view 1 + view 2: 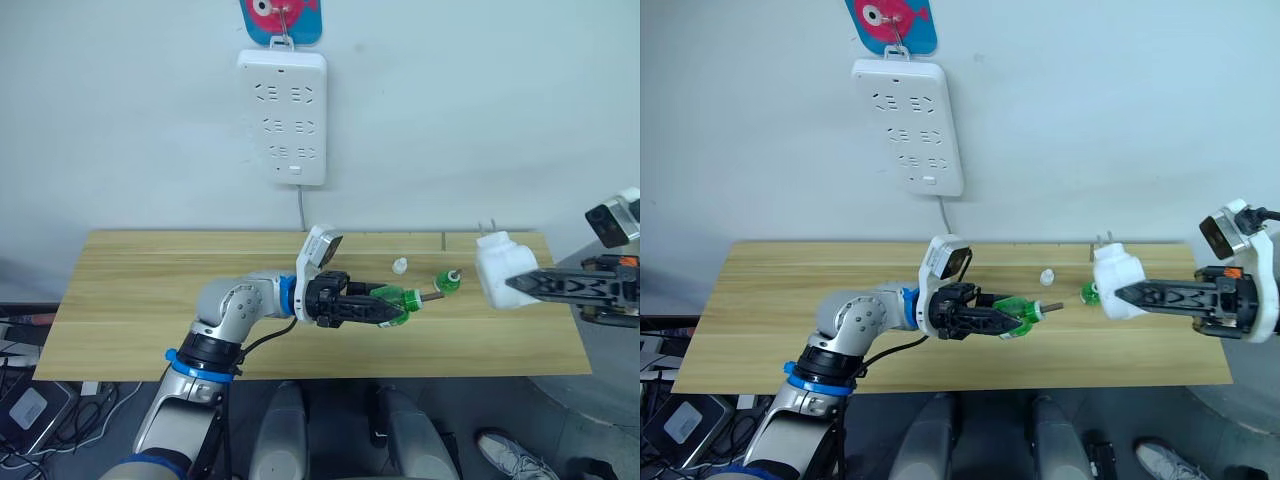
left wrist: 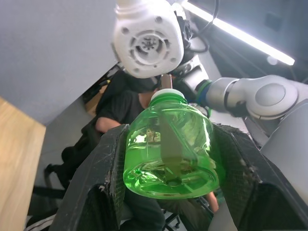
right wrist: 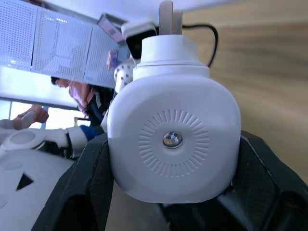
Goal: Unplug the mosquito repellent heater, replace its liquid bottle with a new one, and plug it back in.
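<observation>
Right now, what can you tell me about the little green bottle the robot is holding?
The green bottle is small, round and see-through, plastic by its look, with a white collar and a thin wick sticking out, no cap. Some liquid sits inside. The left gripper squeezes its sides between black jaws, holding it sideways above the wooden table, wick pointing toward the white heater in the right gripper.

The two head views look forward and down from above the near edge of the wooden table (image 1: pixel 150 300), facing the far wall with its hanging power strip (image 1: pixel 282 117); they share almost the whole scene, slightly offset sideways. The left wrist view sits very close behind a green bottle (image 2: pixel 168 144), looking rightward at the mosquito repellent heater (image 2: pixel 148 38). The right wrist view looks leftward from close behind that heater.
</observation>
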Robot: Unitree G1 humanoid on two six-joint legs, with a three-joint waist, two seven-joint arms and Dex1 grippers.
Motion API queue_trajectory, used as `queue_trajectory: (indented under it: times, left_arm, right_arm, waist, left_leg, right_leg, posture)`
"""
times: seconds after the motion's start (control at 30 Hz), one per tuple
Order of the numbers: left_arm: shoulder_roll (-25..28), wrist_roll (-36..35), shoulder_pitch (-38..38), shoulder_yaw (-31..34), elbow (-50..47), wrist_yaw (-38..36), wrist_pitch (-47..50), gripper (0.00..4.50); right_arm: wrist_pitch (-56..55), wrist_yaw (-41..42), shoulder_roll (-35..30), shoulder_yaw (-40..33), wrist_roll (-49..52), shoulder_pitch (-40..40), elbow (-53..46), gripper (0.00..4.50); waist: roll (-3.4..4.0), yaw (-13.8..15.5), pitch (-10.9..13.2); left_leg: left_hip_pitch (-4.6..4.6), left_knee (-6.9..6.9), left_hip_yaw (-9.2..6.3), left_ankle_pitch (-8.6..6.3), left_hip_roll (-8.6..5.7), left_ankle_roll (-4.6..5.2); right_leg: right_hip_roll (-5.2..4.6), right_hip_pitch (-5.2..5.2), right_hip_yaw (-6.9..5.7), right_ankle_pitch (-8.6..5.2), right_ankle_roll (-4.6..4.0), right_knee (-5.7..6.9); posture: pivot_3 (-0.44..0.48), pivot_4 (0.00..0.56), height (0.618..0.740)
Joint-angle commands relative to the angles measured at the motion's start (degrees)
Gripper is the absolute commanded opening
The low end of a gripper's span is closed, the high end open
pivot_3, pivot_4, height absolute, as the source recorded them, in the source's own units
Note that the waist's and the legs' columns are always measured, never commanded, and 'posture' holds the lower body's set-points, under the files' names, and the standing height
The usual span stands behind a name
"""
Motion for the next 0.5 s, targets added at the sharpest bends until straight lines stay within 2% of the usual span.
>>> queue_trajectory:
  times: [0.03, 0.27, 0.5]
  left_arm:
    - [-0.8, -0.9, -0.5, -0.9, -0.4, -0.7, -0.3, 2.26]
    - [-1.2, -0.4, -0.8, -1.0, 0.5, -0.5, -1.3, 2.26]
    - [-1.8, -0.3, -1.3, -0.8, 0.9, 0.0, -1.2, 2.26]
  right_arm:
    - [-2.8, -2.6, 1.5, -0.5, 2.0, -0.7, -3.0, 2.97]
    - [-3.4, -1.1, 1.3, 0.8, 2.0, -1.6, -5.5, 2.97]
    - [-4.5, -0.1, 0.4, 1.3, 2.0, 1.0, -8.1, 2.97]
  waist:
    - [0.0, -0.1, 0.0]
    - [0.0, -0.6, 0.0]
    - [0.0, -0.6, 0.0]
  left_leg:
    - [0.01, 0.0, -0.01, 0.0, 0.02, 0.0]
    - [0.02, 0.02, -0.03, 0.0, 0.03, -0.01]
    - [0.01, 0.0, -0.02, 0.0, 0.04, 0.0]
  right_leg:
    - [0.01, 0.0, -0.02, 0.0, 0.0, 0.0]
    - [0.02, 0.0, -0.03, 0.0, 0.0, 0.04]
    - [0.02, 0.0, -0.02, 0.0, 0.0, 0.02]
  posture:
    - [0.132, 0.327, 0.74]
    - [0.133, 0.329, 0.74]
    - [0.137, 0.331, 0.74]
